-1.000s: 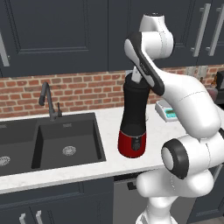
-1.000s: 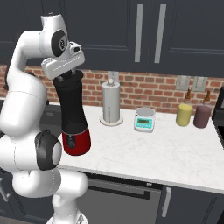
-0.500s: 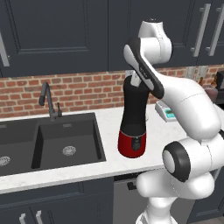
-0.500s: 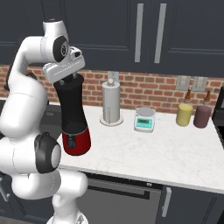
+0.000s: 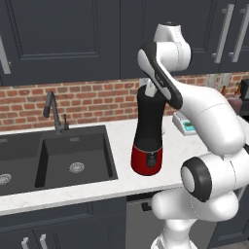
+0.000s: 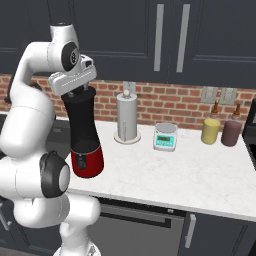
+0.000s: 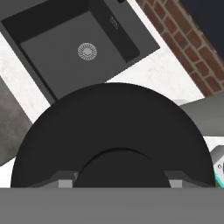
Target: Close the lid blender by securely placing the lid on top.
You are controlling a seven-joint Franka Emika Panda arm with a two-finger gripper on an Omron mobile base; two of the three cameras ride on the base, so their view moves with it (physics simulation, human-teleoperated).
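Compared with the earlier frames, the gripper (image 6: 76, 91) has lowered slightly above the blender (image 6: 84, 134), which stands on the white counter (image 6: 200, 175) beside the sink (image 5: 73, 155). In the hand view the lid (image 7: 113, 131) lies just below the fingertips (image 7: 63, 178), which flank its central knob; whether they grip it cannot be told. Seating judged best by lowering squarely, lid level and centred on the jar rim.

No text reads anywhere; the scale (image 6: 165, 136) display looks too small.
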